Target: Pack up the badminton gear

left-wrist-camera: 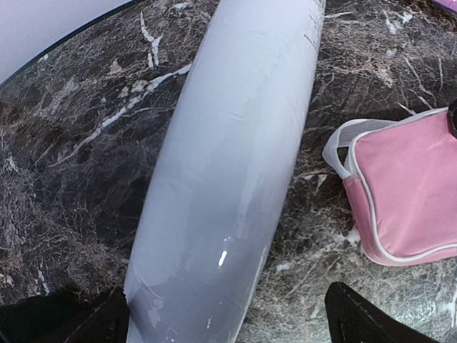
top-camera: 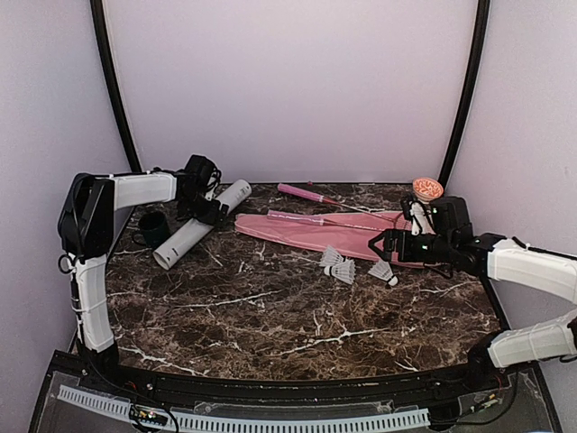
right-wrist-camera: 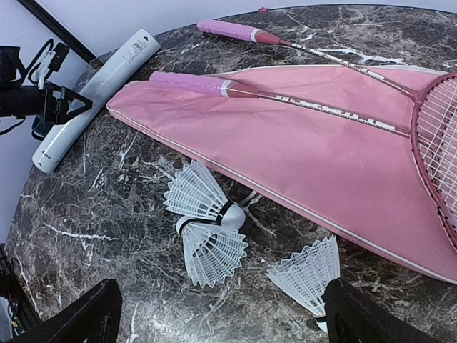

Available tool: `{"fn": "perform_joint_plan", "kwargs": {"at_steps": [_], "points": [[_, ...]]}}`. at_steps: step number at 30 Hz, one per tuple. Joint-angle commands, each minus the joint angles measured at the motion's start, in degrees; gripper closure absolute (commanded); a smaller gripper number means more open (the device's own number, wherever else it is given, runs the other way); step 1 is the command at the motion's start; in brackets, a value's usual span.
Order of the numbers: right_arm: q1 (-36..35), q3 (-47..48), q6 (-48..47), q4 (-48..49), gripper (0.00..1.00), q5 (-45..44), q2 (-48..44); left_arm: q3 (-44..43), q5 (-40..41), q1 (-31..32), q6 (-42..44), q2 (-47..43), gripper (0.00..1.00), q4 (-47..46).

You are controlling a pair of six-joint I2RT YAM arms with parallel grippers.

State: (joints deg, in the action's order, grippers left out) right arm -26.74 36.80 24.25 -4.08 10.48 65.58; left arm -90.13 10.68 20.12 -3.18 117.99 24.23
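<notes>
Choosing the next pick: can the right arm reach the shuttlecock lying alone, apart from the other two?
Likely yes: the open right pincer hovers close by that shuttlecock, and nothing covers it.

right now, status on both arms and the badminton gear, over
Left jaws open over the tube. Right jaws open, by three loose shuttlecocks. Two rackets lie across the cover. Cup close beside tube.

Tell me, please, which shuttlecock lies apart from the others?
The rightmost shuttlecock in the right wrist view, beside the pink cover; the other two lie together.
</notes>
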Motion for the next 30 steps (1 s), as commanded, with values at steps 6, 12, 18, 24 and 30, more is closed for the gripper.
{"fn": "perform_joint_plan", "kwargs": {"at_steps": [6,12,18,24,30], "points": [[-0.42,-1.57,1.44,3.96,0.01,1.2,-0.81,-6.39,3.2,-0.6,0.87,6.84,0.03,3.77],[-0.42,-2.14,1.97,4.96,0.01,1.45,-0.54,-8.39,1.75,-0.92,1.2,7.93,0.1,5.08],[-0.42,-2.63,2.37,6.25,0.01,2.07,0.08,-3.19,0.34,-0.87,-1.66,2.23,0.23,5.76],[-0.42,-2.08,1.69,6.6,0.01,2.4,0.97,6.39,-1.62,-0.89,-1.19,-10.73,0.28,2.77],[-0.37,-0.99,1.59,7.74,0.01,3.66,2.5,12.94,-8.15,0.93,1.22,-24.13,0.32,4.55]]}}
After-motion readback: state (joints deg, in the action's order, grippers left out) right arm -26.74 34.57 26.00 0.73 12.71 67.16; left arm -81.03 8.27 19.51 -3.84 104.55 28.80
